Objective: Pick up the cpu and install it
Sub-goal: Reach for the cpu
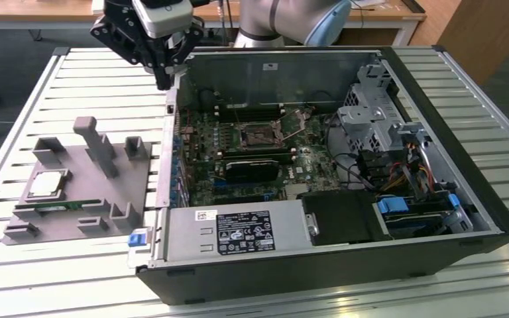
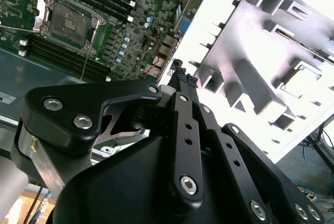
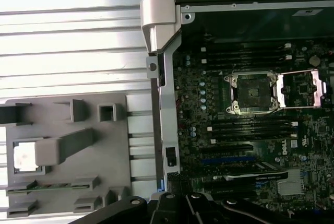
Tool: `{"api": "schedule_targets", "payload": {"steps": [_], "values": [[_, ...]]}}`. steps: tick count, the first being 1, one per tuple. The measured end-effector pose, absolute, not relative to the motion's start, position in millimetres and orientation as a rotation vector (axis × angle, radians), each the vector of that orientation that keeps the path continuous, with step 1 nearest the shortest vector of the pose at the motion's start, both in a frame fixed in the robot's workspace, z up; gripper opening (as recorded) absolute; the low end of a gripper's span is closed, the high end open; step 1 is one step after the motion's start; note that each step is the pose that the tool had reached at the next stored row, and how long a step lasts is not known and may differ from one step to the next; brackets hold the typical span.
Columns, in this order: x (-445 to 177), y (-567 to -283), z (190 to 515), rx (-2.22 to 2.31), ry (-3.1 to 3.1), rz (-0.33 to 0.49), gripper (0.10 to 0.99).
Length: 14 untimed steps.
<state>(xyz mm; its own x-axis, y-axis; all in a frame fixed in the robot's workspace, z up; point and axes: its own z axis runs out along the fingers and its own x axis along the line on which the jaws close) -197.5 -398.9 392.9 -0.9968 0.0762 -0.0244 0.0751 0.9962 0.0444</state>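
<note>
The gripper [image 1: 162, 81] hangs over the far corner of the open computer case [image 1: 325, 265], on the exterior view's left. Its fingers are clenched together on nothing, and its upper part and most of the arm are cut off at the picture's edge. The cpu [image 1: 47, 184] lies in a recess of the grey tray [image 1: 95, 192] on the table [image 1: 77, 86], to the exterior view's left of the case and well apart from the gripper. In the first wrist view a slanted post of the tray [image 3: 112, 161] covers one side of the cpu [image 3: 22, 157]. In the second wrist view glare whitens the tray [image 2: 250, 72], so its recesses are hard to tell apart. A green memory stick [image 1: 56, 206] lies just on the near side of the cpu. The socket [image 1: 256, 136] on the motherboard [image 1: 321, 162] stands open with its frame swung aside, and its pins cannot be made out.
</note>
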Motion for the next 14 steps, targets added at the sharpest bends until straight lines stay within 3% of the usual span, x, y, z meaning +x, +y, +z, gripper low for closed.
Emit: {"api": "schedule_targets", "payload": {"steps": [14], "values": [[-205.7,-398.9,392.8,0.118,3.112,0.068,0.106]]}}
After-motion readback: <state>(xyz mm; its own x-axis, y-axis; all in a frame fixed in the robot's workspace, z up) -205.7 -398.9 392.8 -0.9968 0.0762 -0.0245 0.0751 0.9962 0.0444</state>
